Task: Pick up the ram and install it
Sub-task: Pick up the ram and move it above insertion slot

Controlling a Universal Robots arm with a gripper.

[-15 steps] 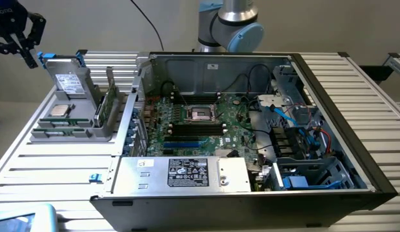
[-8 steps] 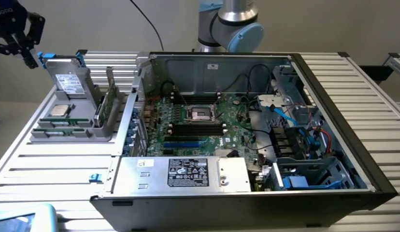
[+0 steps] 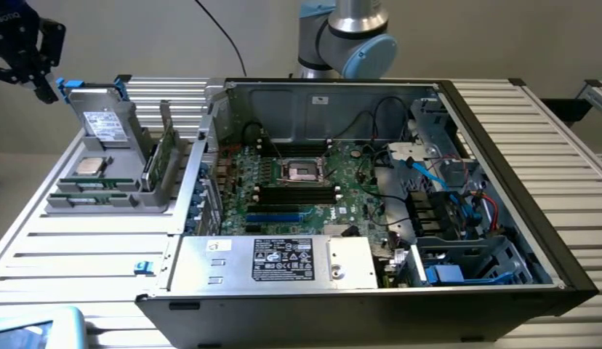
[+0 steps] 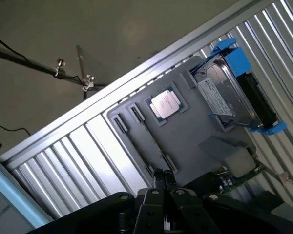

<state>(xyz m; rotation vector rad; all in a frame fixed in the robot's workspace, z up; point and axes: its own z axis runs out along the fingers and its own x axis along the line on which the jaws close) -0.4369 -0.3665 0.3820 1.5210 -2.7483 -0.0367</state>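
1. Exterior view: the gripper (image 3: 34, 76) hangs high at the exterior view's left, over the far corner of a grey holder (image 3: 107, 206) on the slatted worktop (image 3: 78, 247), touching nothing. Blue lettering on its body is cut by the frame edge and can't be read whole.
2. The ram (image 3: 88, 187) shows as a narrow green strip in the long slots at the holder's near end, well apart from the gripper. Farther back in the holder are a processor chip (image 3: 91, 166) lying flat, a hard drive (image 3: 105, 123) upright in blue brackets, and a wider green card (image 3: 161, 156) on edge.
3. An open computer case (image 3: 311, 109) sits just beside the holder, toward the exterior view's right. Its motherboard (image 3: 320, 207) has dark memory slots (image 3: 296, 193) near the processor socket (image 3: 303, 171). The power supply (image 3: 281, 258) carries a black label with print too small to read.
4. Wrist view: the fingertips of the gripper (image 4: 163, 176) are drawn together, with nothing seen between them. The holder (image 4: 195, 141) lies beneath, its long slots (image 4: 151, 139) running toward the fingertips. I can't make out the stick's edge here. The chip (image 4: 165, 103) and the drive (image 4: 229, 95) have pale, unreadable labels.
5. This view adds the bare floor (image 4: 136, 29) past the worktop (image 4: 97, 141) edge, with a thin rod stand (image 4: 71, 72).
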